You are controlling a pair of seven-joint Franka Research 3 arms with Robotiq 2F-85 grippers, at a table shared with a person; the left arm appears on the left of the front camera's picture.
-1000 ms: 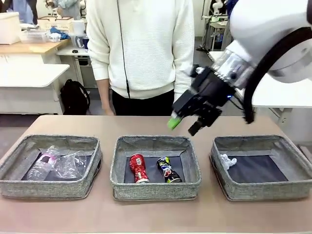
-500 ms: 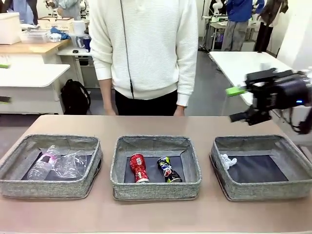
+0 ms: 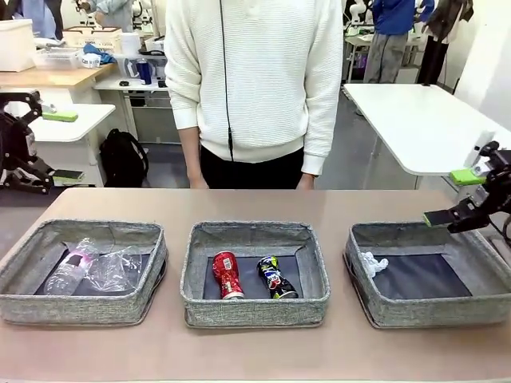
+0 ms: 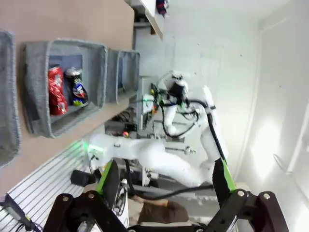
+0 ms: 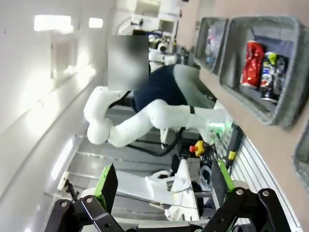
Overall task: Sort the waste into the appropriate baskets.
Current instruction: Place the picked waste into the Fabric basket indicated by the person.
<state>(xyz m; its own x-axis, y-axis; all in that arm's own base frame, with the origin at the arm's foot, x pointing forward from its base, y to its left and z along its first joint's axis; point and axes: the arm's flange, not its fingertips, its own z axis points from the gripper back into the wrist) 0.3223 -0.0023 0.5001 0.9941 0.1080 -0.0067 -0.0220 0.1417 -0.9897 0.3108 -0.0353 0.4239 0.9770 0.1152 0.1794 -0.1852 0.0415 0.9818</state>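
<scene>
both grippers empty, jaws apart: left gripper (image 3: 48, 144) at table's left edge, right gripper (image 3: 453, 198) above right basket (image 3: 375, 307). red crushed can (image 3: 227, 275), dark multicoloured crushed can (image 3: 275, 278) in middle basket (image 3: 254, 309); clear plastic bottle (image 3: 70, 267), probably clear plastic cup (image 3: 116, 270) in left basket (image 3: 80, 307); crumpled white paper ball (image 3: 371, 262) in right basket.

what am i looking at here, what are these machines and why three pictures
These are two white robot arms at a table, each ending in a two-fingered claw with green pads. The front picture looks across the table at a person in a white sweater. The left claw and right claw sit out at the edges, both open and holding nothing. The other two pictures come from cameras on each wrist, tilted sideways.

On the table stand three grey baskets. The left basket holds a clear plastic bottle and cup, the middle basket a red can and a dark can, the right basket a paper ball.
</scene>
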